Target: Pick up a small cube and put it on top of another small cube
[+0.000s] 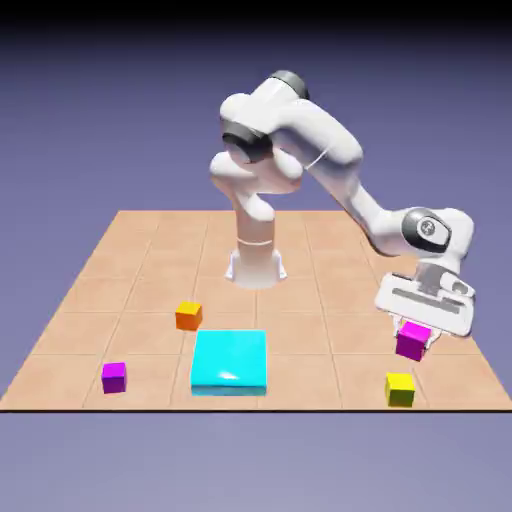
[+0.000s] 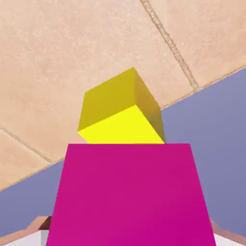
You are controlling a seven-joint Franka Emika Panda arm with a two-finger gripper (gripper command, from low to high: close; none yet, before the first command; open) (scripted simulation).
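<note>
Claw [image 1: 415, 341] fingers are closed on two sides of the magenta cube [image 1: 412, 344], pinching it clear of the worktop [image 1: 320, 385] at the exterior view's right, above the yellow cube [image 1: 400, 389] and apart from it. The held cube looks slightly tipped along with the hand, and that seems the first risk: if it is brought down so, one lower edge would probably land before the rest, nudging the yellow cube or leaving the load to rock once the fingers part. Placement is the second worry. In the exterior view the magenta cube sits a little right of its target, and whether it is too far back is hard to judge; lowered without correction, it might catch only part of the top face and slide off. The hand view shows the yellow cube turned at an angle to the held one, so their corners may overhang unless the wrist turns, though a well-centred stack could probably bear that. The yellow cube also stands close to the worktop's near edge, so a hard sideways push toward that side could send it over. Finally, releasing too high would likely make the upper cube bounce, while pressing too low might shove the lower one out of place.
</note>
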